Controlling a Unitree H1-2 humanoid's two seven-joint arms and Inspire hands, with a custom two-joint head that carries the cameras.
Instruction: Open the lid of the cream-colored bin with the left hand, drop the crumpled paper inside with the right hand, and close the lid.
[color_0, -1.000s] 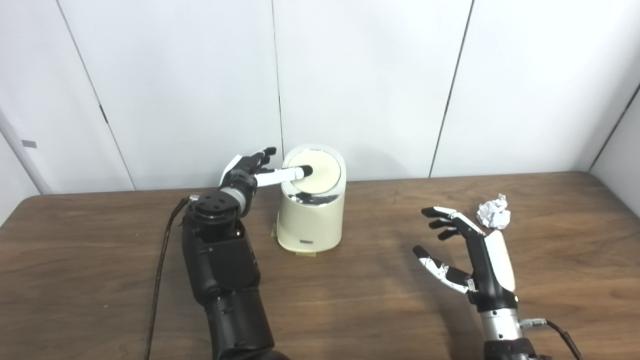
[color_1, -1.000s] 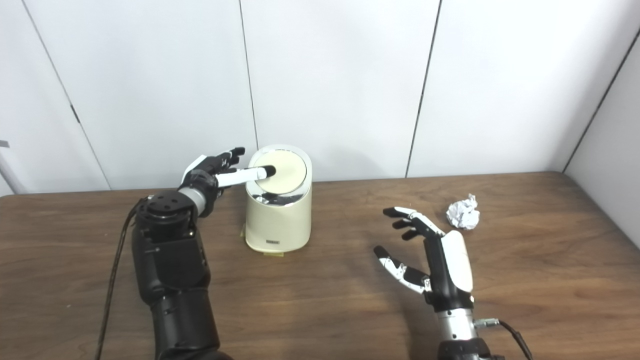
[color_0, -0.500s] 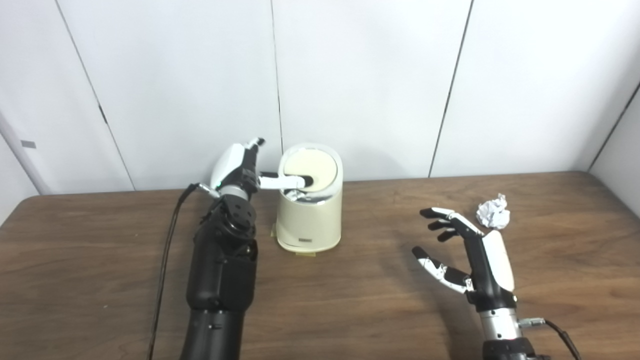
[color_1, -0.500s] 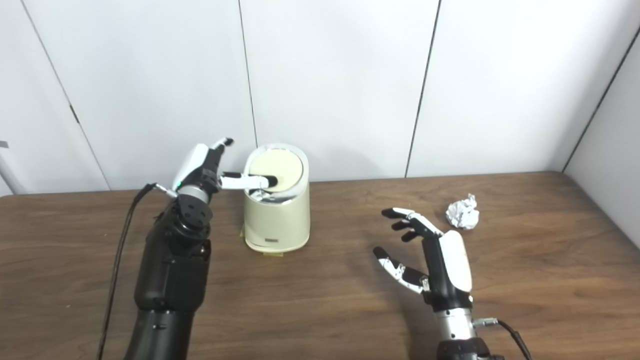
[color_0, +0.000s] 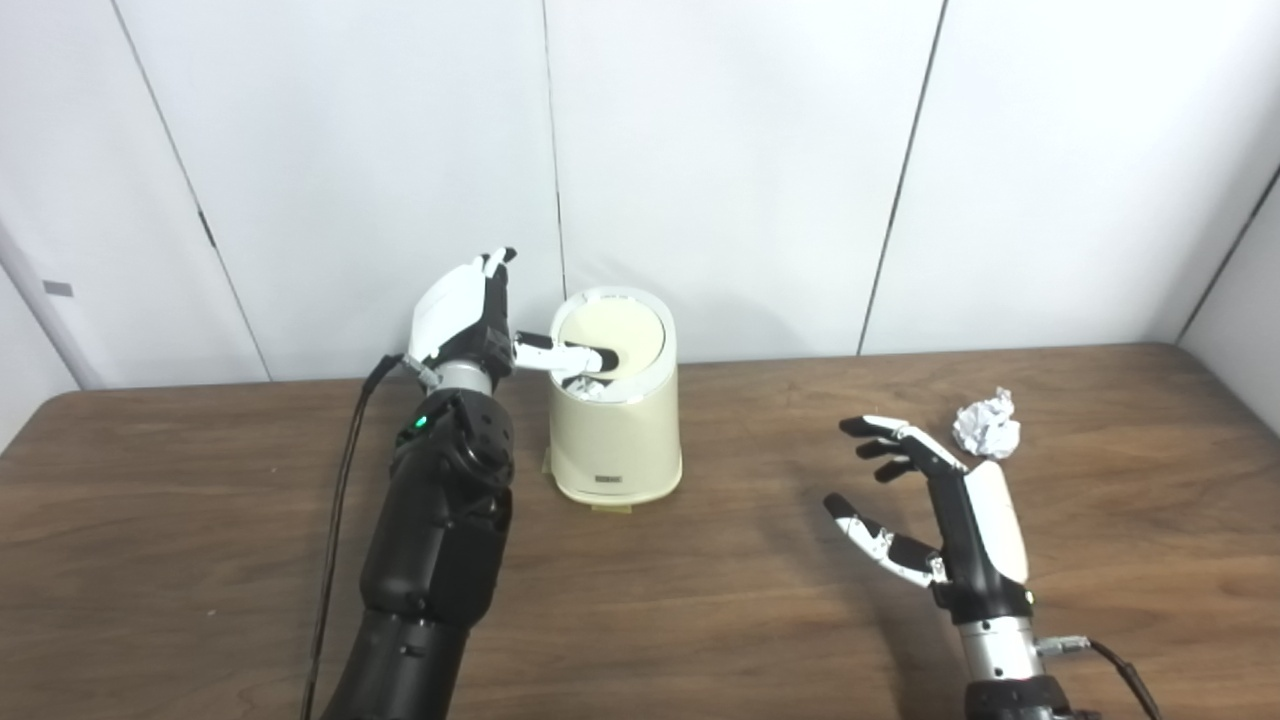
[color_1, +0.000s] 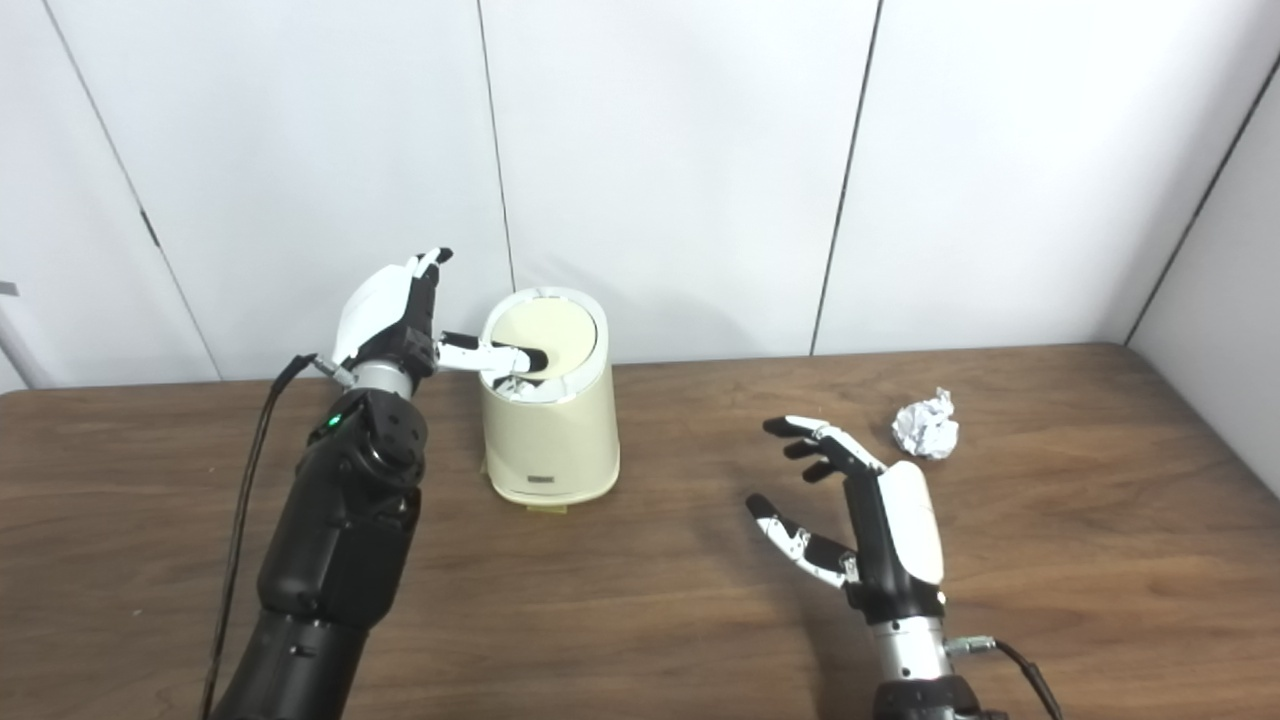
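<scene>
my left hand (color_0: 462, 325) is raised beside the cream bin (color_0: 614, 425), fingers apart and pointing up, thumb stretched across onto the near left edge of the lid (color_0: 612, 332), holding nothing. the bin stands on the wooden table (color_0: 700, 600) near the wall. my right hand (color_0: 945, 520) hovers with fingers spread and empty, the crumpled paper (color_0: 988, 424) lying on the table just beyond it.

My left hand (color_0: 462, 325) sits just left of the bin (color_0: 615, 425), thumb reaching onto its lid (color_0: 612, 335). The crumpled paper (color_0: 987, 424) lies on the desk (color_0: 700, 600) just beyond my right hand (color_0: 945, 520).
</scene>
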